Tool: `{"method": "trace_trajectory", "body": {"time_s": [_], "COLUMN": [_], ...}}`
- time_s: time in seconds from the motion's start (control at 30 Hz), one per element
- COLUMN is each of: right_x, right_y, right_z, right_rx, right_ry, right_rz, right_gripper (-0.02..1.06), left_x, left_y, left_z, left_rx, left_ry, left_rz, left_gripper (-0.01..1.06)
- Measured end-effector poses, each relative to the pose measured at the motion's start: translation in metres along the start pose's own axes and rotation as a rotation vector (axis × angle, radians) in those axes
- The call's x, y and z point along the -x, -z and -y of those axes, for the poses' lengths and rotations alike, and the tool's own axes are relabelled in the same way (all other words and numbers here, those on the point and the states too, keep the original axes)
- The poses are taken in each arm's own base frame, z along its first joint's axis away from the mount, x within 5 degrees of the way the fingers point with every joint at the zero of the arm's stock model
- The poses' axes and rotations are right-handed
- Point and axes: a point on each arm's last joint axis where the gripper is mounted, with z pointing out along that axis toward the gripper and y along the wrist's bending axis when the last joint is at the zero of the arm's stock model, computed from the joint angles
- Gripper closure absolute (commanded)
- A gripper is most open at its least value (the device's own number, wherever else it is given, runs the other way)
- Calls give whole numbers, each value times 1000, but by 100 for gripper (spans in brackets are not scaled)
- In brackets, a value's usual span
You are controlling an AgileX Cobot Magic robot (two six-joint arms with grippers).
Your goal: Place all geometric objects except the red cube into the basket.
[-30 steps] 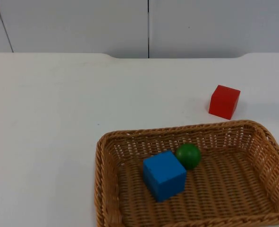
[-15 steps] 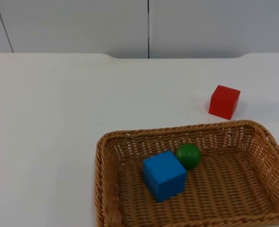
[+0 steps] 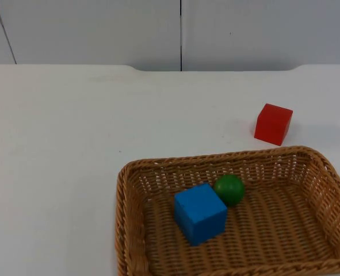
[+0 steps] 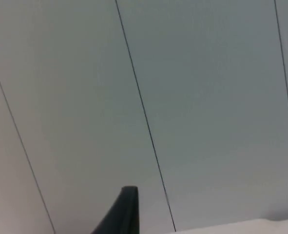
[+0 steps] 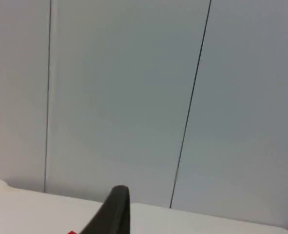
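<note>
A wicker basket (image 3: pixel 125 201) stands at the front of the table, right of the middle. Inside it a blue cube (image 3: pixel 199 213) rests on the woven floor, and a green ball (image 3: pixel 229 189) sits touching its far right corner. The red cube (image 3: pixel 273 123) stands on the bare table just behind the basket's far right rim, apart from it. My left gripper (image 4: pixel 124 210) is held up off the table and faces the grey partition wall. My right gripper (image 5: pixel 115 209) also faces the wall over the table's far edge, with a sliver of the red cube (image 5: pixel 71 232) beside it.
The white table (image 3: pixel 60 144) stretches to the left of the basket and behind it. The grey partition wall (image 3: pixel 181 31) closes off the back. The basket's front rim runs past the front edge of the top view.
</note>
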Motion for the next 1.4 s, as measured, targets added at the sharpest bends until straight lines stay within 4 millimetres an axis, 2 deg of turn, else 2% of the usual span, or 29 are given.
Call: {"method": "trace_trajectory", "body": {"time_s": [0.27, 0.43, 0.47, 0.6, 0.63, 0.77, 0.8, 0.87, 0.93, 1.23, 1.4], "right_x": [-1, -9, -9, -42, -42, -86, -86, -111, -122, -122, -122], "right_y": [0, -6, -6, -33, -33, -63, -63, -75, -81, -81, -82], "right_z": [4, 4, 4, -3, -3, -12, -12, -17, -19, -18, -18], "right_rx": [23, 41, 41, 65, 65, 87, 87, 99, 102, 83, 83], "right_ry": [25, -25, -25, -61, -61, -86, -86, -88, -91, -95, -97], "right_rz": [2, -50, -50, -223, -223, -409, -409, -507, -543, -533, -535], "right_gripper": [1, 1, 1, 1, 1, 1, 1, 1, 1, 1, 1], "left_x": [-14, -47, -47, -77, -77, -101, -101, -113, -124, -151, -153], "left_y": [-18, -44, -44, -64, -64, -77, -77, -82, -87, -97, -99], "left_z": [2, 11, 11, 18, 18, 23, 23, 25, 27, 33, 33], "left_rx": [-2, -63, -63, -89, -89, -105, -105, -107, -112, -113, -111], "left_ry": [14, 61, 61, 91, 91, 107, 107, 125, 132, 172, 175], "left_rz": [-54, -228, -228, -368, -368, -463, -463, -510, -548, -639, -633], "left_gripper": [0, 0, 0, 0, 0, 0, 0, 0, 0, 0, 0]}}
